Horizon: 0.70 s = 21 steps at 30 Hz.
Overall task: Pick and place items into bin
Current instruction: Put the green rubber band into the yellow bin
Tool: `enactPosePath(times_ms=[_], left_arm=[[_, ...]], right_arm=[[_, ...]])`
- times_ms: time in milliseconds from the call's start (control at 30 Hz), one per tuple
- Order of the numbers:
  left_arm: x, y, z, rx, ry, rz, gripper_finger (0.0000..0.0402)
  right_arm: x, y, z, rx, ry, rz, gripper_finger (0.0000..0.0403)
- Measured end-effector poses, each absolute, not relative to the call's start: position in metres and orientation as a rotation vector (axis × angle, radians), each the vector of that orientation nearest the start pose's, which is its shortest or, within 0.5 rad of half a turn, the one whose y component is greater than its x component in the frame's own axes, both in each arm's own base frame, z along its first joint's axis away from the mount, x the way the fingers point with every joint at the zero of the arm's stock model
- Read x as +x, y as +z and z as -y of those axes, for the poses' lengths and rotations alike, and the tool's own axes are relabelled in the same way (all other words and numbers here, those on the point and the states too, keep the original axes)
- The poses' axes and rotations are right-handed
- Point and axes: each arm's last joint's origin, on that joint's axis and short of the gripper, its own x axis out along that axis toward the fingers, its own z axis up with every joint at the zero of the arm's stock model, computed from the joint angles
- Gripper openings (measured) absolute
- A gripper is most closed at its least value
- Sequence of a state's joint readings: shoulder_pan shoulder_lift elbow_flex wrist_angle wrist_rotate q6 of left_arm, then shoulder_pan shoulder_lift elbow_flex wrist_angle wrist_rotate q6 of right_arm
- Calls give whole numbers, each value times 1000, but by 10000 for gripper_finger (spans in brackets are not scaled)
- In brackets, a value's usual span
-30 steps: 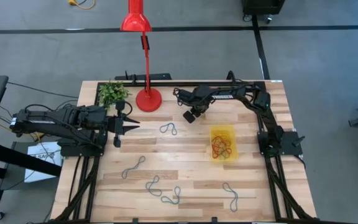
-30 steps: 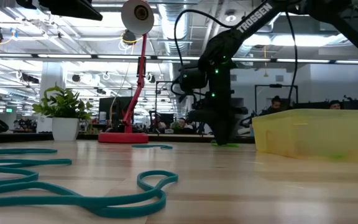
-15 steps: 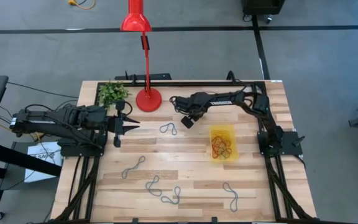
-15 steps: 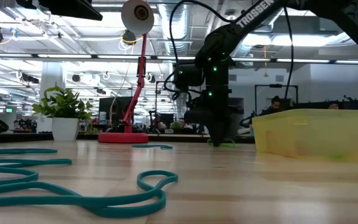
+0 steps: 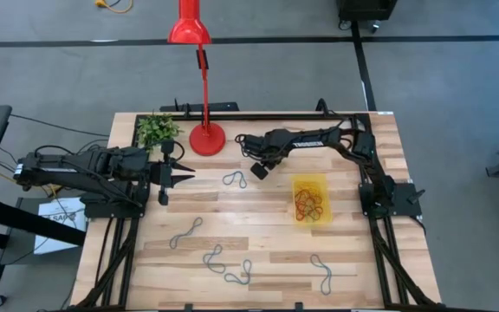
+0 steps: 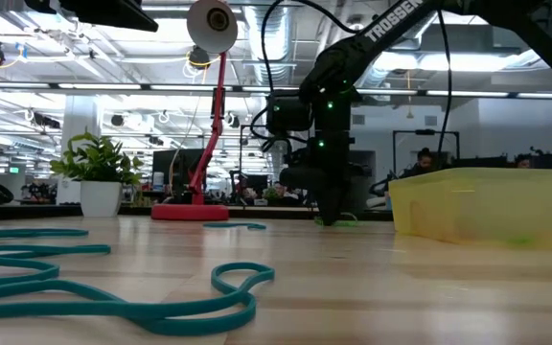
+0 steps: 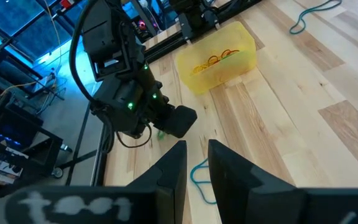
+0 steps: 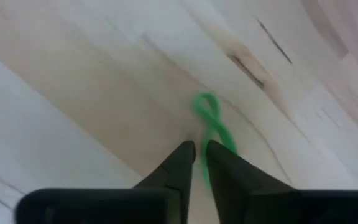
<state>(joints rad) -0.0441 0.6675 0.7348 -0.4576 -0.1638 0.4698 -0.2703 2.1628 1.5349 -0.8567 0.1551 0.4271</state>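
Wooden table (image 7: 278,118): pale planks. Left gripper (image 7: 196,163): two dark fingers at the near edge, a narrow gap between them. Right gripper (image 7: 166,124): on its dark arm, low over the table, a scrap of green loop (image 7: 161,134) beside it. Yellow bin (image 7: 219,57): translucent, orange loops inside. Teal loops (image 7: 197,180): one just past the left fingers, others scattered across the table.

Wooden table (image 5: 258,221) strewn with loops (image 5: 185,233)
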Motion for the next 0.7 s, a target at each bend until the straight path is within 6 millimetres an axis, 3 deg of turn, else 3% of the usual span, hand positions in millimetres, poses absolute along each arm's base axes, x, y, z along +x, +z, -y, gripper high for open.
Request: enactPosePath(times_ms=[133, 333, 533, 700], left_arm=[[142, 307, 2, 504, 25, -410, 57], [142, 307, 2, 504, 25, -410, 57], [142, 307, 2, 508, 24, -410, 57], [142, 307, 2, 508, 24, -410, 57]], right_arm=[[395, 131, 107, 403, -642, -1399, 10], [406, 143, 76, 425, -587, -1427, 5], [421, 195, 22, 364, -480, -1476, 3], [413, 241, -35, 371, -483, -1549, 3]])
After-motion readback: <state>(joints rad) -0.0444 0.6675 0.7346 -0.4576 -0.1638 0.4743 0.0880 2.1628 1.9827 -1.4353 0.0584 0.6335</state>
